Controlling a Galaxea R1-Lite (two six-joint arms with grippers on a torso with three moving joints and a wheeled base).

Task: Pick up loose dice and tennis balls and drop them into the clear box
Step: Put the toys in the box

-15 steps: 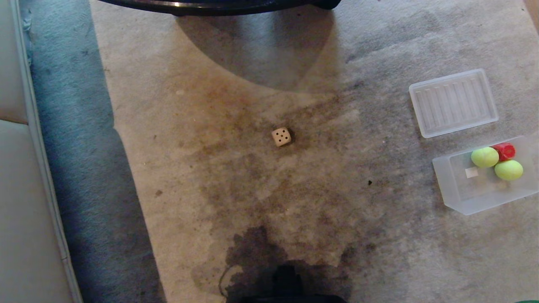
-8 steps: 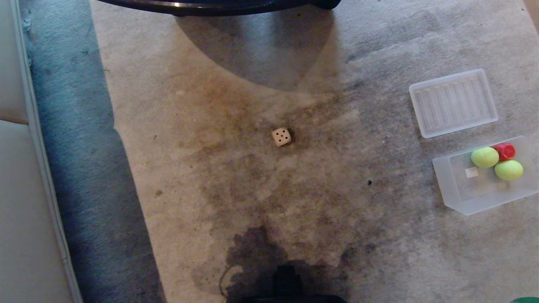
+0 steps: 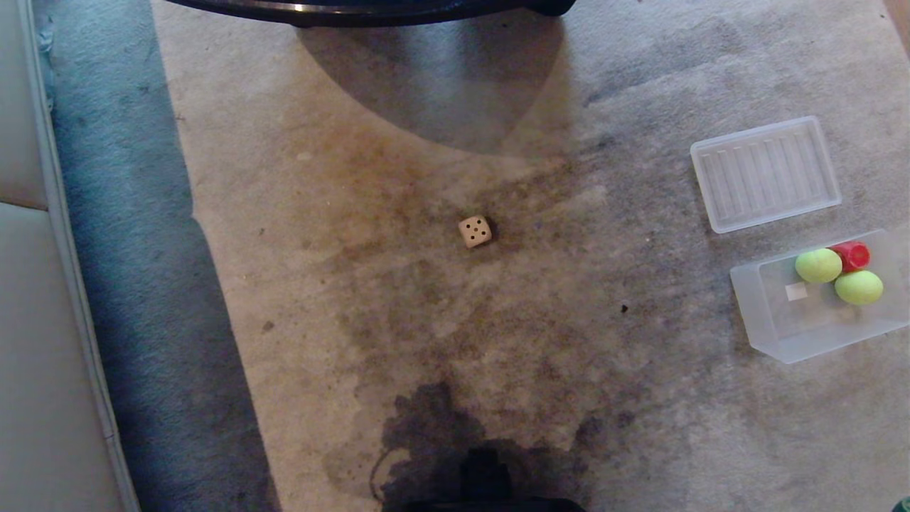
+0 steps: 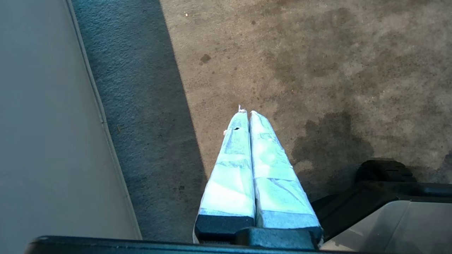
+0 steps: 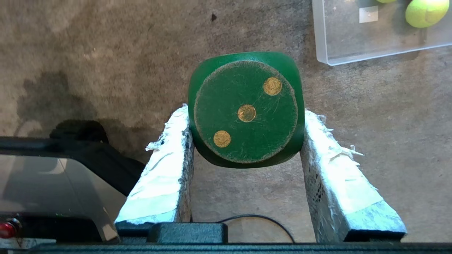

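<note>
Now, right claw (image 5: 245, 127): clamped on the green die (image 5: 246, 110), three yellow pips up, above the carpet (image 3: 498, 341).
Left claw (image 4: 246, 113): pinched together, empty, parked.
Beige die (image 3: 475, 231): loose mid-carpet.
Clear box (image 3: 753, 306): holds two tennis balls (image 3: 818, 265), red die (image 3: 852, 254).

beige die (image 3: 475, 231), dark pips, five-face up, is sitting alone on the carpet at centre. clear box (image 3: 753, 313) is lying at 3 o'clock from it, well apart. inside, two tennis balls (image 3: 818, 265) (image 3: 859, 287) are resting against a red die (image 3: 852, 254) at the box's 1 o'clock end. dark green die (image 5: 246, 109), three yellow pips showing, is sitting clamped between padded fingers.
</note>
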